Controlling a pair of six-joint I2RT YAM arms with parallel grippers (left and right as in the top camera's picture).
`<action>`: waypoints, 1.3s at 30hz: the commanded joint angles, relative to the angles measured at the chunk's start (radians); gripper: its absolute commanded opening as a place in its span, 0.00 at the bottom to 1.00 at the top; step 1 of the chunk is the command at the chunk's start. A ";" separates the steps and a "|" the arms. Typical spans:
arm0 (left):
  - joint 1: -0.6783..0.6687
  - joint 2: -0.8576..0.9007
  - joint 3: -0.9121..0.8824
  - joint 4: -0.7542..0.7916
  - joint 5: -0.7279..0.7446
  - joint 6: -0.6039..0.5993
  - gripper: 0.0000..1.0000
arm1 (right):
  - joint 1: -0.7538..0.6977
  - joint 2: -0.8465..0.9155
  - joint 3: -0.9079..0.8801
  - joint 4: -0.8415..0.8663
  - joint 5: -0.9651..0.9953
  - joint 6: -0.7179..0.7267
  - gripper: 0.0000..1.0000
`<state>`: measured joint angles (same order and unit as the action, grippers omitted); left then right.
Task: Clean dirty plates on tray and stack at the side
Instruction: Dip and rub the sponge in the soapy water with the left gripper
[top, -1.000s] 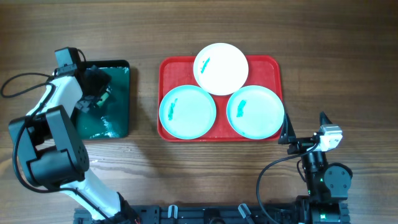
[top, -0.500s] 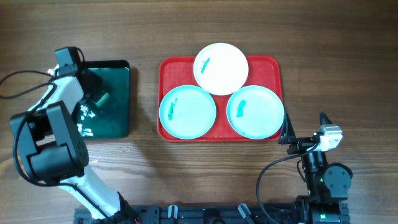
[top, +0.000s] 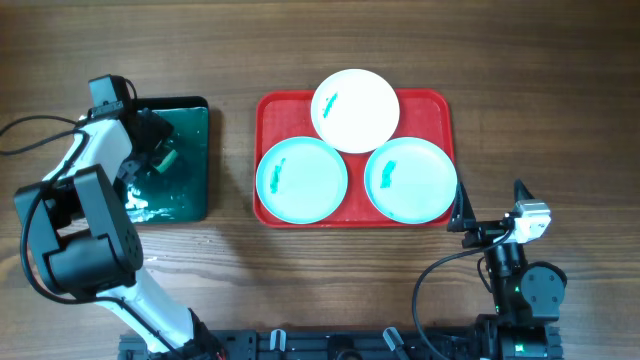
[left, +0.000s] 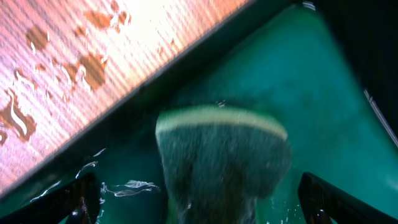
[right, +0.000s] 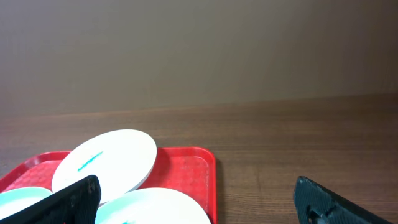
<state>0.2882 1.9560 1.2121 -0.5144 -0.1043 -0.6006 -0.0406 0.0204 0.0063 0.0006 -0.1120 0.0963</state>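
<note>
The red tray (top: 440, 110) holds three plates: a white plate (top: 355, 110) at the back, overlapping a turquoise plate (top: 302, 180) at front left and another turquoise plate (top: 410, 180) at front right. Each carries a teal smear. My left gripper (top: 152, 150) hangs over the dark green tray (top: 195, 120). In the left wrist view this gripper (left: 202, 208) is open, with a wet sponge (left: 221, 155) lying between its fingers (left: 81, 199) and touching neither. My right gripper (top: 490, 202) is open and empty beside the red tray's front right corner. Its wrist view shows the white plate (right: 106, 162) and the red tray (right: 196, 168).
The dark green tray holds water (left: 292, 81) with ripples around the sponge. Wet drops lie on the wooden table (left: 74, 56) beside it. Bare wood (top: 540, 100) lies right of the red tray. The arm bases stand along the front edge.
My left gripper shifted a little over the dark tray, closed partway and opened again; the sponge stays in the water. The right arm and the plates have not moved.
</note>
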 joint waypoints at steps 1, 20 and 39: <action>0.003 0.052 -0.043 -0.077 0.179 -0.006 0.98 | -0.005 -0.003 -0.001 0.006 -0.008 0.011 1.00; 0.003 0.053 -0.043 0.006 0.138 -0.006 1.00 | -0.005 -0.003 -0.001 0.006 -0.008 0.011 1.00; 0.003 0.063 -0.043 0.122 0.076 -0.006 0.04 | -0.005 -0.003 -0.001 0.006 -0.008 0.011 1.00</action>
<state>0.2893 1.9755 1.1942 -0.3676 -0.0322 -0.6052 -0.0406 0.0204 0.0063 0.0006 -0.1123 0.0967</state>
